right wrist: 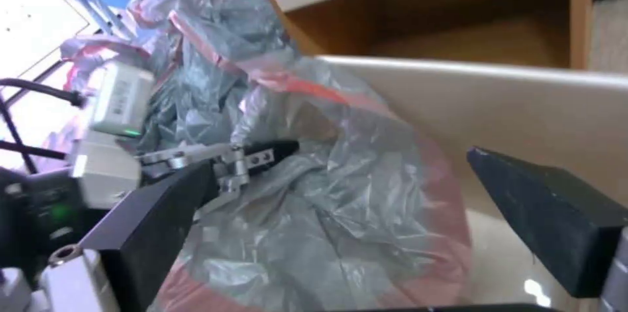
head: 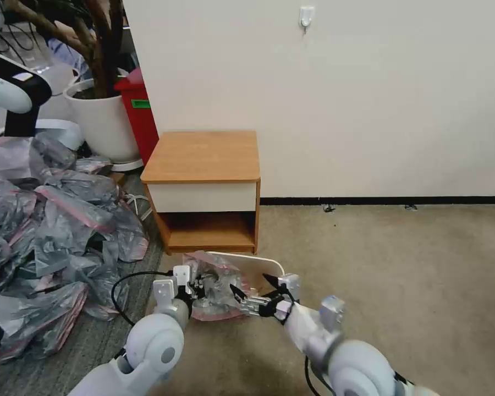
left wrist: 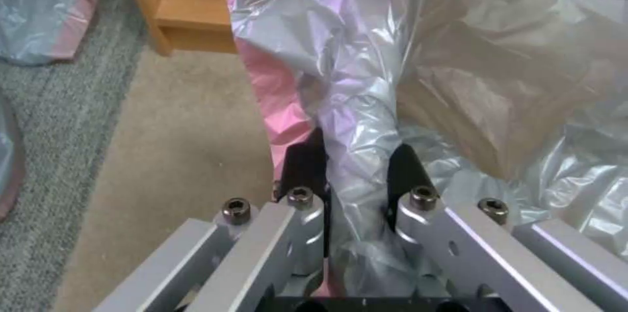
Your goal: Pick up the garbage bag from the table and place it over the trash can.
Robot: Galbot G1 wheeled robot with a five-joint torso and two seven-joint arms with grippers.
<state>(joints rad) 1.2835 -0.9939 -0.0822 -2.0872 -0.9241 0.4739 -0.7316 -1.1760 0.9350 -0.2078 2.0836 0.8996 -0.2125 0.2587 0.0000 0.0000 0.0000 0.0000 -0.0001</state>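
Garbage bag [left wrist: 353, 120] pinched between left gripper [left wrist: 356, 174] jaws; right gripper [right wrist: 366, 214] jaws spread beside it.

The head view looks forward and down from above the two arms, taking in the floor, the table [head: 203, 165] against the far wall, and the trash can [head: 258, 267] just before it. The left wrist view looks along the left gripper [left wrist: 356, 165] from right behind its fingers, very close to the garbage bag [left wrist: 392, 57], with the table's lower shelf beyond. The right wrist view looks past the right gripper [right wrist: 366, 233] toward the far left, close to the bag and the can's rim, and takes in the left gripper. All three views share the bag and the table.
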